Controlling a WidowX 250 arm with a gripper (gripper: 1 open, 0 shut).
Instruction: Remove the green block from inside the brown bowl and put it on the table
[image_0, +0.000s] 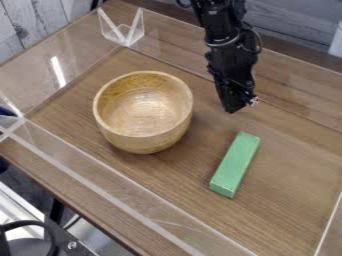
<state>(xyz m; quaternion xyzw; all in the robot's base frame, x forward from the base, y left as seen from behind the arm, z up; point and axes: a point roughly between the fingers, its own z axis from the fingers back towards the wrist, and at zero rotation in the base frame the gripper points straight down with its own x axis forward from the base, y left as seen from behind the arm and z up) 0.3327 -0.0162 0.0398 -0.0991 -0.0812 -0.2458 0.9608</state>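
Note:
The green block (235, 164) lies flat on the table (287, 130), to the right of the brown bowl (143, 110) and outside it. The bowl stands upright with nothing in it. My black gripper (238, 102) points down between the bowl's right rim and the block's far end, a little above the tabletop. Its fingers are pressed together with nothing held, and it is apart from both the block and the bowl.
Clear acrylic walls (80, 170) run along the table's edges. A small clear bracket (123, 28) stands at the back left corner. Bare tabletop lies to the right of the block and in front of the bowl.

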